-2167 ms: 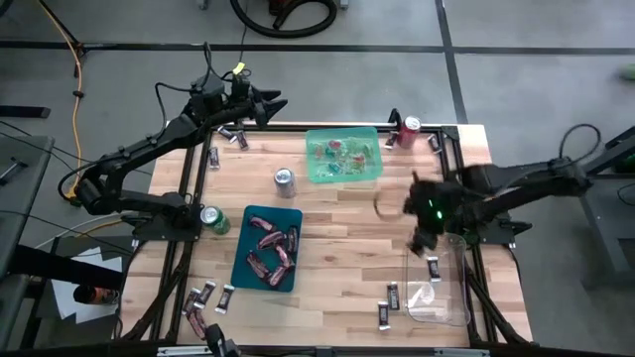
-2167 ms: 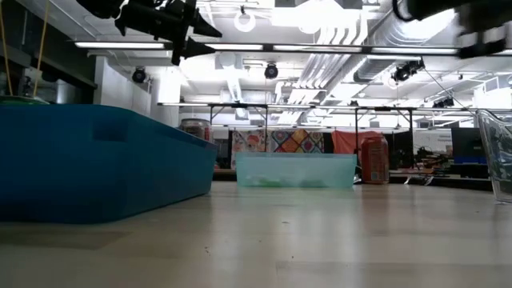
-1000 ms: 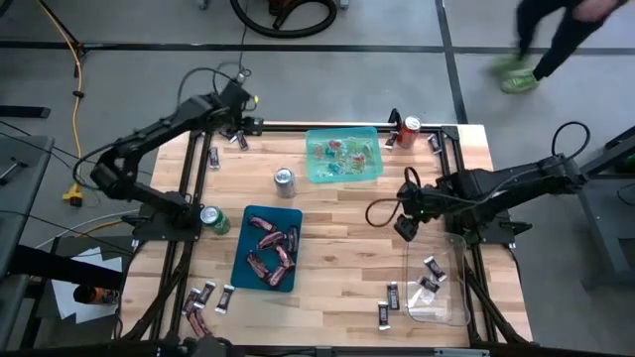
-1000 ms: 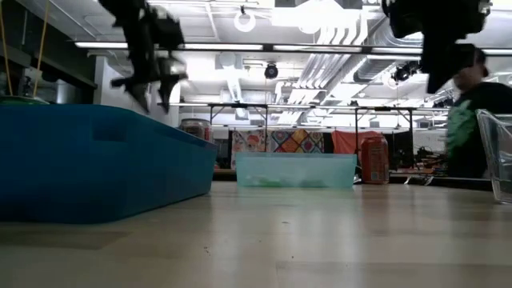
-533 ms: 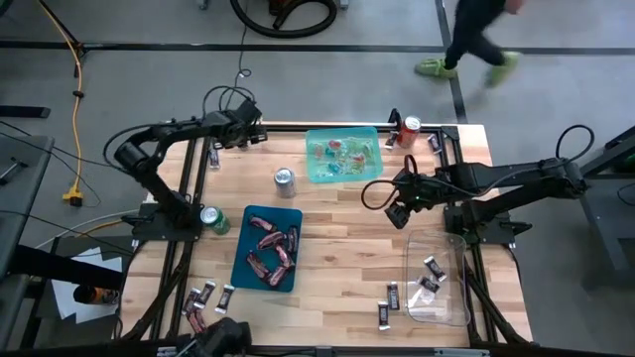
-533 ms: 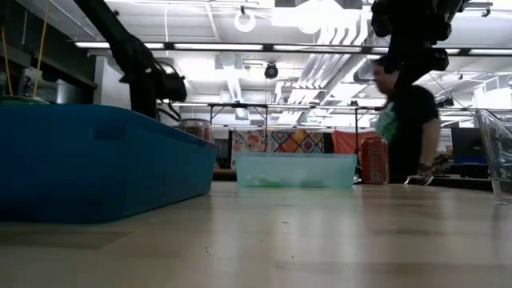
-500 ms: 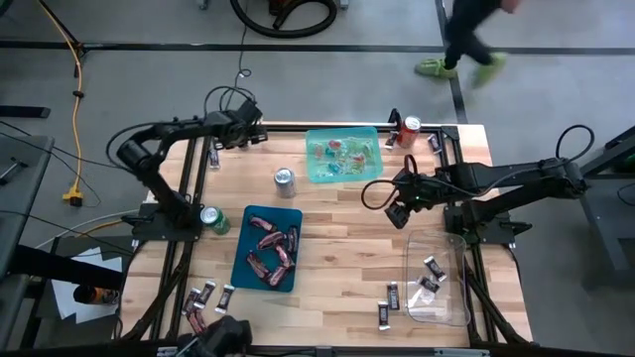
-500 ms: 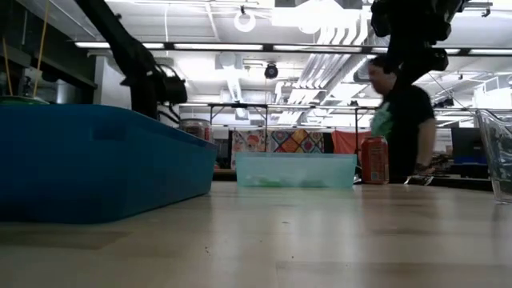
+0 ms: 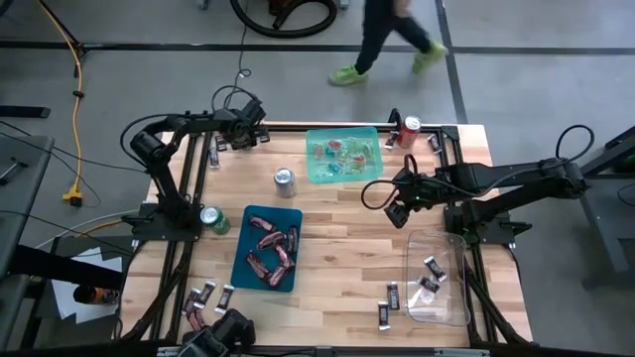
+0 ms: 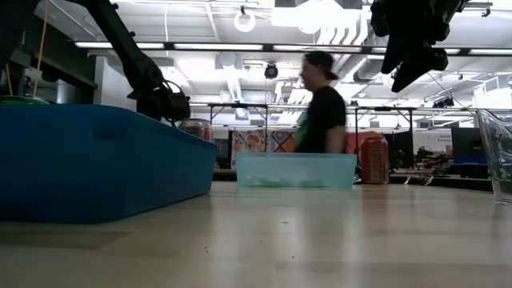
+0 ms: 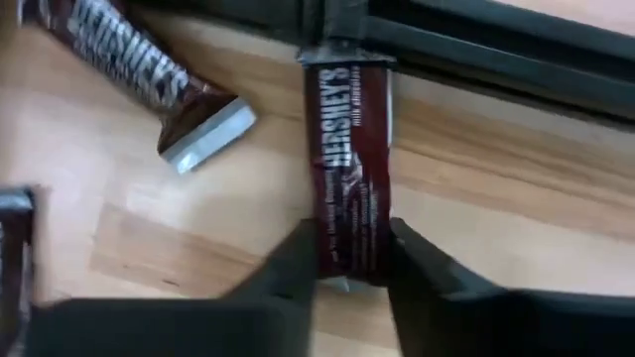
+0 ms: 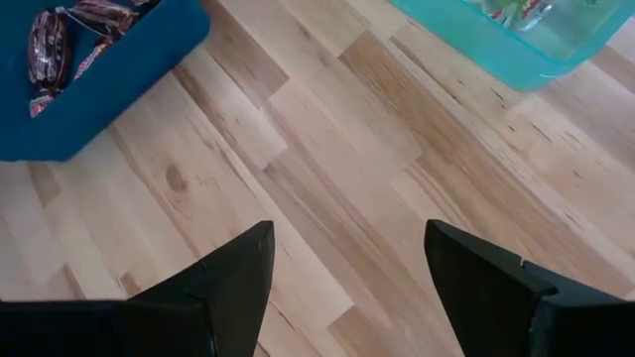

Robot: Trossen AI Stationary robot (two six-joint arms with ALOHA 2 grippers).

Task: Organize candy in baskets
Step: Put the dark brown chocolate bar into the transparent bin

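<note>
- Left pincer at far-left desk corner, fingers clamped on brown chocolate bar.
- Right pincer partly open, empty, above mid-desk.

Pale, smooth matt wood-plank table top; glossy brown foil-like Hershey's bar wrapper between matt black fingers; translucent green plastic bin; opaque teal plastic bin.
</note>
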